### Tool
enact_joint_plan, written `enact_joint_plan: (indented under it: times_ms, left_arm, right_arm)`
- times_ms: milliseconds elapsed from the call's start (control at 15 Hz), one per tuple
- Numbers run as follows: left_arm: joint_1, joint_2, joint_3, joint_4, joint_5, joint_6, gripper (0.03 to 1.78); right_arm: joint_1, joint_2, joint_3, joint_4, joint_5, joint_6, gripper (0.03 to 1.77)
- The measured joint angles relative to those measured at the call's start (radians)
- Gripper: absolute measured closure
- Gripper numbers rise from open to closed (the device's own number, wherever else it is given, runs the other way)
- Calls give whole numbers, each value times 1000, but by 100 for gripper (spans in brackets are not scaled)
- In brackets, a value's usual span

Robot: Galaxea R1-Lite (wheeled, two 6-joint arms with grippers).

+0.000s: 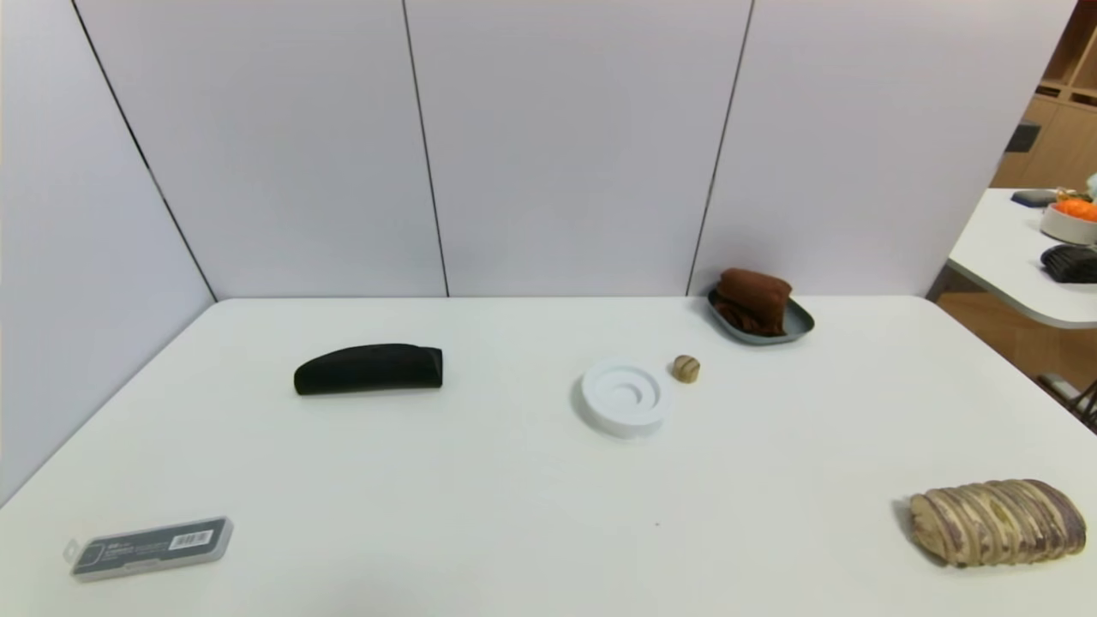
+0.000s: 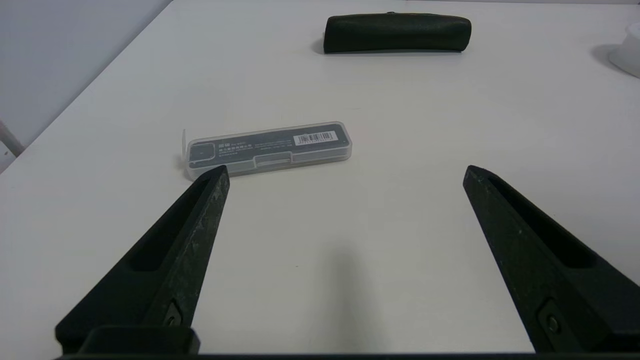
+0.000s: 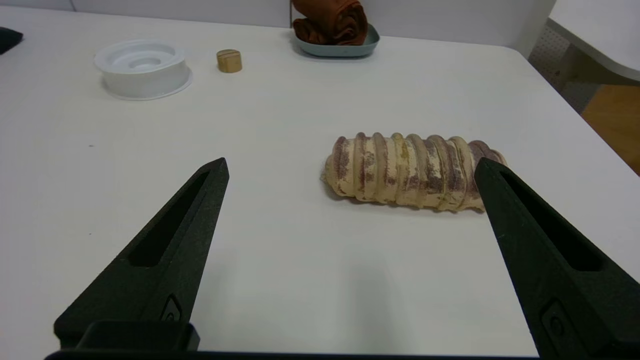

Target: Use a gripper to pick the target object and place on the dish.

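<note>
Left gripper [image 2: 345, 170]: we see its fingers spread wide, holding nothing, above the table [image 1: 514, 480] near the clear case [image 2: 268, 148].
Right gripper [image 3: 350, 165]: we see it equally wide apart, empty, the striped loaf [image 3: 412, 171] just ahead.
Towel [image 1: 754, 300]: we find it lying on the dish [image 1: 795, 324], at 1 o'clock on the table.

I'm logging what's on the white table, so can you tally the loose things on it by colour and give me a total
Black: 1, the long case
Brown: 1, the towel
Grey-blue: 1, the dish under the towel
White: 1, the ringed disc
Tan: 2, the small wooden cylinder and the striped loaf
Clear and grey: 1, the barcoded plastic box
Total: 7
</note>
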Motion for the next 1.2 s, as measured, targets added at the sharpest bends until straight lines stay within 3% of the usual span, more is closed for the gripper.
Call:
enact_joint_plan:
  times_ms: [133,1200]
  left_arm:
    - [0,0,0,0,0,0,12]
    - [0,0,0,0,0,0,12]
  right_arm:
    - [1,-34,11,50,-40,7,10]
    - [1,-60,16,60,-40,36,10]
